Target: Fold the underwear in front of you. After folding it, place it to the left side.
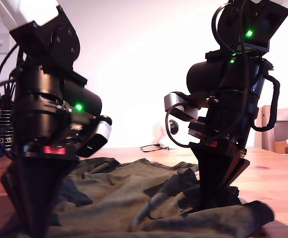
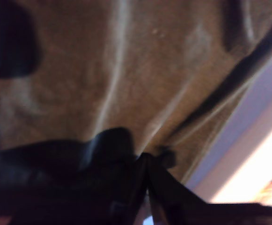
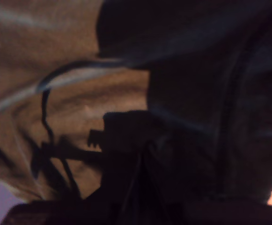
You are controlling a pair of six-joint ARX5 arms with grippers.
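One pair of underwear (image 1: pixel 148 198) is lying rumpled on the wooden surface (image 1: pixel 277 181), with a pale wall behind. Two arms are reaching down onto it. My first claw (image 2: pixel 147 161) is clenching a fold of the cloth. My second claw (image 3: pixel 138 154) is pressing into the cloth beneath it, apparently pinched shut on it.

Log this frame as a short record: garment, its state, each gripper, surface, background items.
garment: underwear, dark olive-green
state: spread and rumpled on the table, not yet folded
first gripper: jaws closed, cloth pinched between them
second gripper: down in the cloth; jaw state unclear, picture too dark
arms: both down on the garment in the exterior view; which is which cannot be told
background: white round camera, cardboard box
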